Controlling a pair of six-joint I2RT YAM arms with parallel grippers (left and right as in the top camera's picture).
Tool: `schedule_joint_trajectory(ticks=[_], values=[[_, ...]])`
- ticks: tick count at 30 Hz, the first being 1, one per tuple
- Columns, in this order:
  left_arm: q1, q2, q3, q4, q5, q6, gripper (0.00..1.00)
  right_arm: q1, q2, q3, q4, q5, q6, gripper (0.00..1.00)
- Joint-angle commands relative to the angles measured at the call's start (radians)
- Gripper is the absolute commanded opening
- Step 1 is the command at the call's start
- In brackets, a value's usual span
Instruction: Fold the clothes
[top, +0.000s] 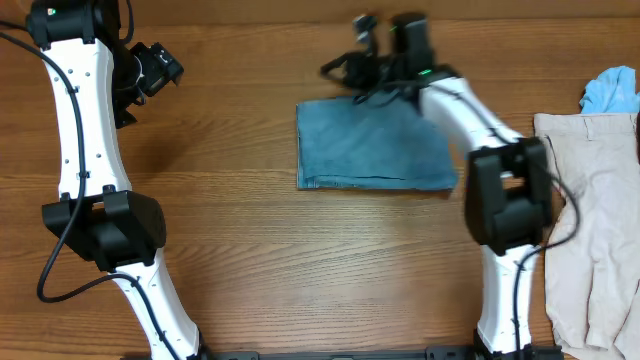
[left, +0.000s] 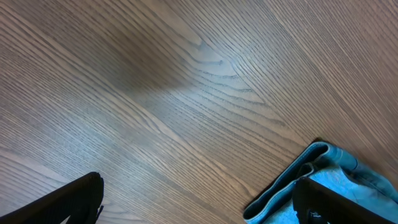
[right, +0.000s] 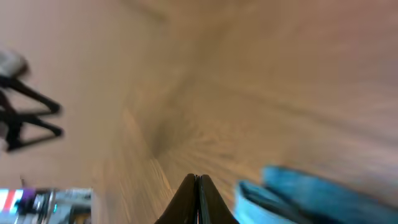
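Observation:
The light blue jeans (top: 375, 145) lie folded into a flat rectangle at the middle of the table. In the left wrist view a layered corner of the jeans (left: 283, 186) shows at the lower right. The right wrist view shows the jeans (right: 311, 193) blurred, just right of the fingertips. My right gripper (top: 340, 68) hovers by the fold's far left corner, and in its own view the right gripper (right: 198, 186) is shut with nothing in it. My left gripper (top: 165, 68) is far to the left. Over bare wood the left gripper (left: 198, 186) stands wide open. Cream trousers (top: 590, 230) lie spread at the right edge.
A small light blue cloth (top: 612, 90) lies bunched at the far right, above the cream trousers. Both arm bases stand at the front edge, the right arm (top: 505, 200) between the two garments. A black stand (right: 25, 118) shows beyond the table in the right wrist view.

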Motion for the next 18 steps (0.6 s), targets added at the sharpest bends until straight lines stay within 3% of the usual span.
schedule_joint_trajectory(ticks=[1,3,8,14,18], values=[[-0.002,-0.009,0.009,0.001,0.000,0.019,1.00,-0.124,-0.051,0.025,-0.090,0.045,0.008,0.04],[-0.002,-0.009,0.009,0.001,0.000,0.019,1.00,-0.165,-0.045,0.007,-0.201,0.221,0.000,0.04],[-0.002,-0.009,0.009,0.001,0.000,0.019,1.00,-0.164,-0.045,-0.120,-0.175,0.442,-0.048,0.11],[-0.002,-0.009,0.009,0.001,0.000,0.019,1.00,-0.166,-0.047,-0.161,-0.156,0.490,-0.049,0.15],[-0.002,-0.009,0.009,0.001,0.000,0.019,1.00,-0.260,-0.161,-0.082,-0.265,0.436,-0.049,0.17]])
